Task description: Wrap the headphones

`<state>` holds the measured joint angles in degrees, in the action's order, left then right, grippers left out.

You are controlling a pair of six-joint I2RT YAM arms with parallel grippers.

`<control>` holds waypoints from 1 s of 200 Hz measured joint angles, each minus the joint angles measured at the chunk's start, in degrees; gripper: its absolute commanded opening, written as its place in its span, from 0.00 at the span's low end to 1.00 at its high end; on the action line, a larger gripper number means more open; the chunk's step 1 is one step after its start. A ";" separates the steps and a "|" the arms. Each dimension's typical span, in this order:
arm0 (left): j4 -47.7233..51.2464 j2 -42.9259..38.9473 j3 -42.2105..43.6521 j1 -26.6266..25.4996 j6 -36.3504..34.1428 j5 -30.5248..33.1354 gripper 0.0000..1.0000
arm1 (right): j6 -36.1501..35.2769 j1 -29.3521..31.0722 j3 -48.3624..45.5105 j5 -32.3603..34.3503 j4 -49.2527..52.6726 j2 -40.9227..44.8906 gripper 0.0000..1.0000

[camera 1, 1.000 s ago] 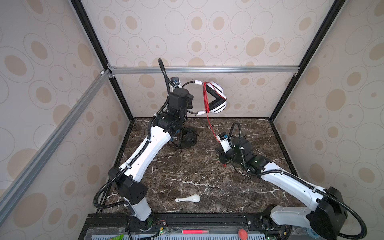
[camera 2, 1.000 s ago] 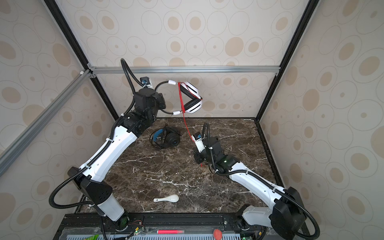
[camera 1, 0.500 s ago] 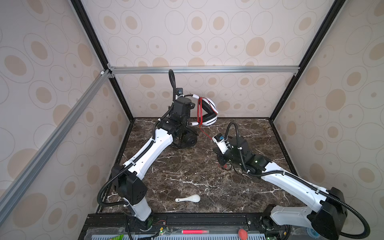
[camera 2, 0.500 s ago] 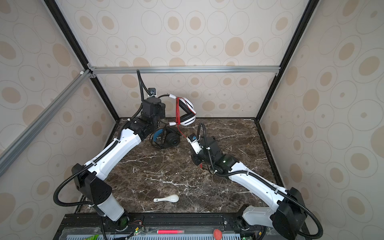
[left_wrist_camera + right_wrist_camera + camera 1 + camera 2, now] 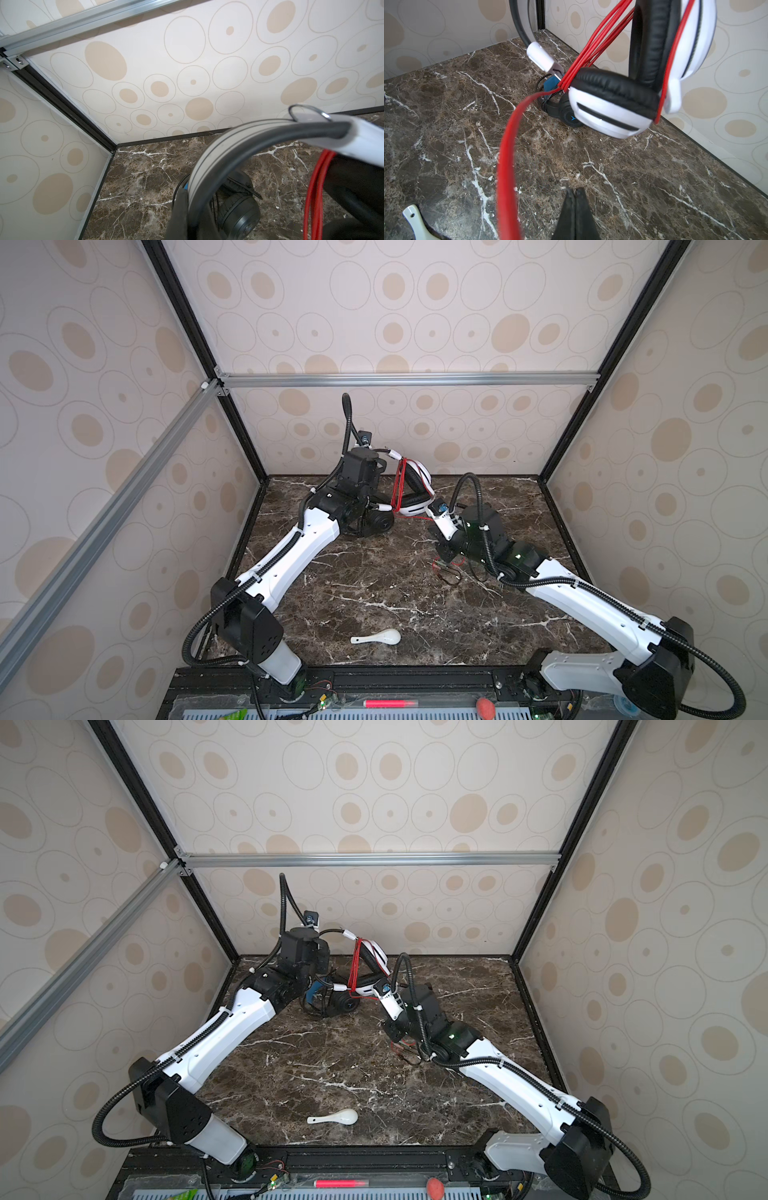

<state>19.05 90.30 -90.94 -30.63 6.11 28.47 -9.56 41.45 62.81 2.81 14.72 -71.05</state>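
The white headphones [image 5: 415, 489] [image 5: 374, 961] hang just above the back of the table, with several turns of red cord [image 5: 596, 41] wound over the folded earcups [image 5: 608, 116]. My left gripper [image 5: 379, 473] [image 5: 188, 207] is shut on their headband [image 5: 228, 145]. The rest of the cord [image 5: 508, 158] runs down to my right gripper [image 5: 441, 549] [image 5: 575, 192]. Its fingers are pressed together, and the cord's loose end [image 5: 449, 568] lies under it. The black headphones [image 5: 376, 524] [image 5: 239, 209] lie on the table under the left arm.
A small white spoon [image 5: 380, 637] [image 5: 415, 220] lies near the front edge of the brown marble table [image 5: 374, 593]. Patterned walls and black corner posts [image 5: 557, 448] close in the back and both sides.
The left arm has lowered the white headphones from well above the table to just over its back. The right gripper has drawn slightly nearer the back, and the red cord has gone slack.
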 measured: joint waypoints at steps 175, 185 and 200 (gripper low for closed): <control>8.92 -4.52 8.37 -0.04 -4.61 -11.85 0.00 | -10.03 0.00 16.48 10.12 14.32 -8.20 0.01; 9.64 -4.96 8.46 -0.04 -4.92 -12.66 0.00 | -10.56 0.00 17.33 11.13 14.91 -8.94 0.01; 10.19 -6.23 9.14 -0.04 -5.62 -14.14 0.00 | -11.17 -0.22 19.23 12.48 15.96 -10.62 0.01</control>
<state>29.23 84.07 -81.80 -30.68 0.49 14.33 -20.73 41.23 82.04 15.29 30.68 -81.67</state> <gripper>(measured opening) 0.063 0.042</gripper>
